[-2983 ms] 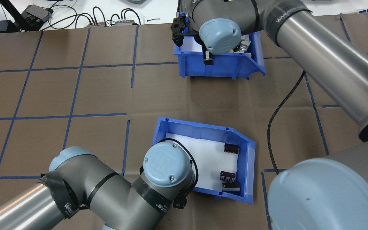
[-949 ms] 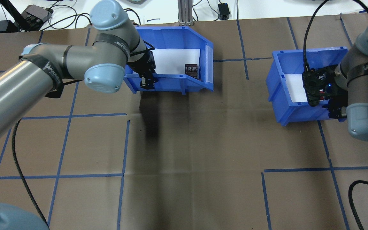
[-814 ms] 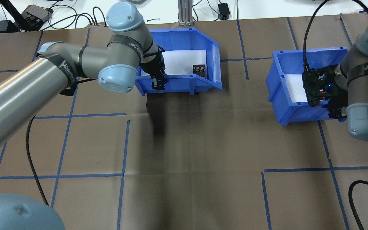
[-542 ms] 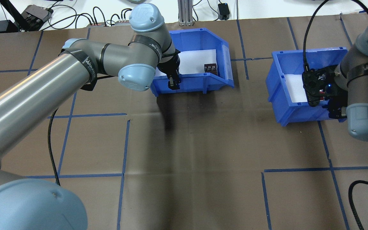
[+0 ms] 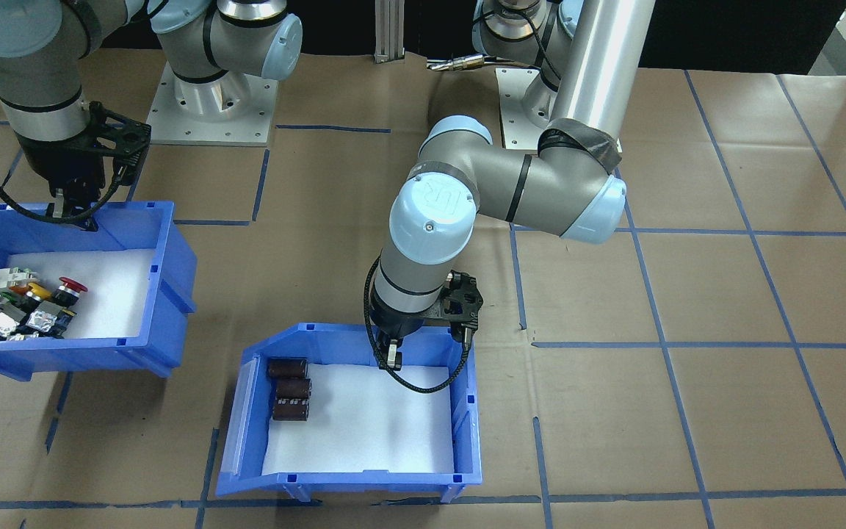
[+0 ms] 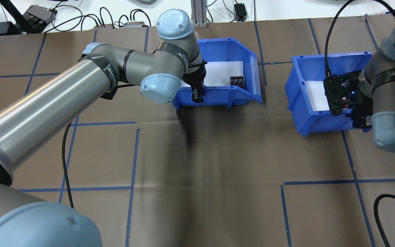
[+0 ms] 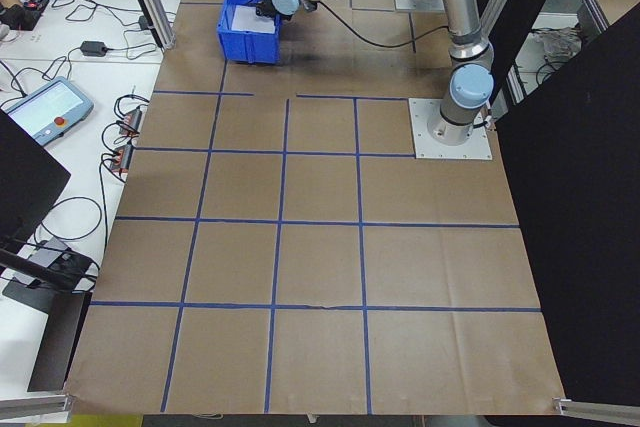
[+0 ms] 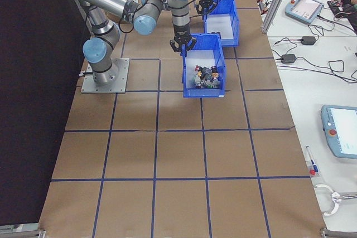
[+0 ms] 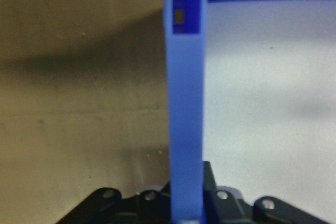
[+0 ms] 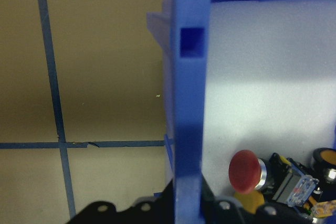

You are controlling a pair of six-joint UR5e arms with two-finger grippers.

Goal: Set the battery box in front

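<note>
The battery box (image 6: 228,44) is a blue bin with a white liner and three dark cells (image 6: 237,81) lying by its sloped lip. It sits at the far middle of the table, also seen in the front-facing view (image 5: 468,411). My left gripper (image 6: 197,95) is shut on the box's near wall (image 9: 184,103), which runs between the fingers in the left wrist view. My right gripper (image 6: 358,120) is shut on the wall (image 10: 188,103) of the matching switch bin (image 6: 298,92) at the right.
The switch bin (image 5: 167,294) holds several colourful push buttons (image 5: 15,305). A dark shadow (image 6: 185,133) falls on the brown paper below the battery box. Cables and small boxes (image 6: 115,20) line the far white edge. A black cable (image 6: 389,202) lies at the near right.
Three seconds ago the battery box lay near the robot and the switch bin at the far middle. Over the last second my left gripper carried the battery box rightward; the right arm stayed still.
</note>
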